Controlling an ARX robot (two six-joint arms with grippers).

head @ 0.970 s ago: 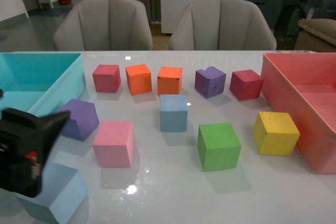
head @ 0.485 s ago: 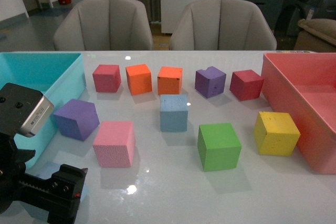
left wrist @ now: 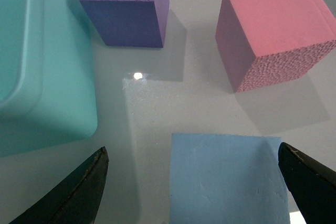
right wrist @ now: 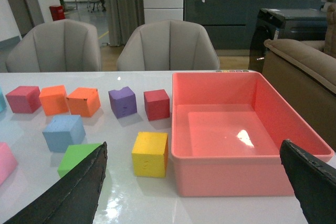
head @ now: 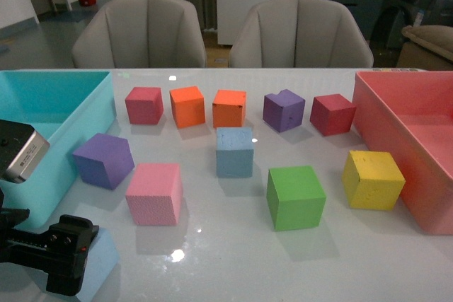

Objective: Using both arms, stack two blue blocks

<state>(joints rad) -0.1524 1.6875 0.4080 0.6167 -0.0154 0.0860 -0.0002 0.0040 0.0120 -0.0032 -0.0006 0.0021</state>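
One blue block (head: pixel 234 151) stands in the middle of the table, also in the right wrist view (right wrist: pixel 63 132). The other blue block (head: pixel 101 261) lies at the near left corner, mostly hidden by my left arm. In the left wrist view this block (left wrist: pixel 228 179) fills the space just below my left gripper (left wrist: pixel 191 149), which is open with one finger on each side of it, not touching. My left gripper (head: pixel 67 259) shows low at the left in the front view. My right gripper (right wrist: pixel 193 145) is open and holds nothing; it hangs over the table's right side, out of the front view.
A teal bin (head: pixel 78 114) borders the left, a pink bin (head: pixel 403 125) the right. A purple cube (head: pixel 104 160) and a pink cube (head: pixel 154 194) sit close beyond the near blue block. Green (head: pixel 295 196) and yellow (head: pixel 372 179) cubes lie right of centre; several cubes line the back.
My left arm has swung and settled lower at the near left corner, covering more of the near blue block. The cubes have not moved.
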